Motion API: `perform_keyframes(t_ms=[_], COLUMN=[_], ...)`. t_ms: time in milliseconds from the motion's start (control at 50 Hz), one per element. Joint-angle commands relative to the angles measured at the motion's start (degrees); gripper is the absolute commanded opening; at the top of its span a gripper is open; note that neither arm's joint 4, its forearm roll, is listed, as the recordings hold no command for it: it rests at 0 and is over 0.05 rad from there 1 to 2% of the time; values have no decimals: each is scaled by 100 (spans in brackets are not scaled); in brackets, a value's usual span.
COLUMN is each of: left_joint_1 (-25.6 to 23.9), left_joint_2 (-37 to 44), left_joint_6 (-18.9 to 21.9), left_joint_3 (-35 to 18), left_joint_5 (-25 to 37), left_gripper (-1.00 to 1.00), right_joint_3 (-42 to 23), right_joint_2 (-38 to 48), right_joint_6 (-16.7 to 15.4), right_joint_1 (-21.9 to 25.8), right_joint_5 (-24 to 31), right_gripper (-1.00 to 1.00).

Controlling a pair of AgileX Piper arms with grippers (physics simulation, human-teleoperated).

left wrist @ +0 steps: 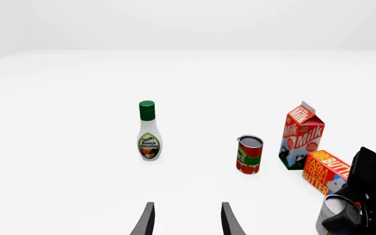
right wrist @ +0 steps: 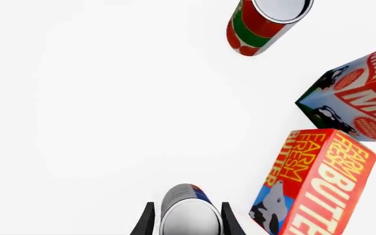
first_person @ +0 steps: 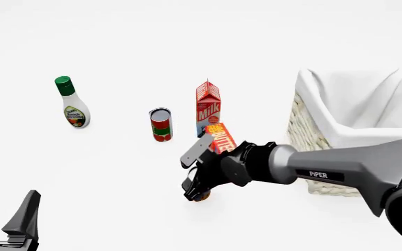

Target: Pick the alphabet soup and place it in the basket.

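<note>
The alphabet soup (right wrist: 189, 218) is a small can with a pale silver top and a blue label, standing on the table just in front of the butter box. My right gripper (right wrist: 188, 223) is lowered over it, open, with one finger on each side and a narrow gap to the can. In the front view the right gripper (first_person: 197, 189) hides most of the can; only its orange-brown base (first_person: 202, 197) shows. The cream woven basket (first_person: 326, 133) with white cloth lining stands to the right of it. My left gripper (first_person: 4, 209) is open and holds nothing, low at the near left.
A red can with a green band (first_person: 160, 124), a milk carton (first_person: 208, 107) and a tilted butter box (first_person: 221, 138) stand close behind the soup. A ranch dressing bottle (first_person: 70, 103) stands far left. The right arm (first_person: 341, 170) stretches across in front of the basket.
</note>
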Motion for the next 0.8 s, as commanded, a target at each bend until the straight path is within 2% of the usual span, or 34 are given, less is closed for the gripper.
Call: perform_keyframes(t_ms=[20, 40, 60, 500, 520, 560, 660, 680, 800], left_joint_1=[0, 0, 0, 0, 0, 0, 0, 0, 0], left_joint_2=[0, 0, 0, 0, 0, 0, 0, 0, 0], left_joint_6=[0, 0, 0, 0, 0, 0, 0, 0, 0], left_joint_3=[0, 0, 0, 0, 0, 0, 0, 0, 0], left_joint_5=[0, 0, 0, 0, 0, 0, 0, 0, 0], left_gripper=[100, 100, 100, 100, 100, 100, 100, 100, 100], right_joint_3=[59, 60, 72, 137, 162, 190, 242, 242, 242], right_joint_2=[51, 51, 52, -42, -569, -899, -964, -1238, -1240], right_joint_6=[68, 68, 43, 117, 73, -17, -38, -155, -155], right_joint_1=[43, 43, 2, 75, 130, 91, 82, 31, 31], right_joint_5=[-51, -52, -90, -59, 291, 488, 481, 657, 658], right_gripper=[100, 100, -100, -100, -100, -100, -100, -100, -100])
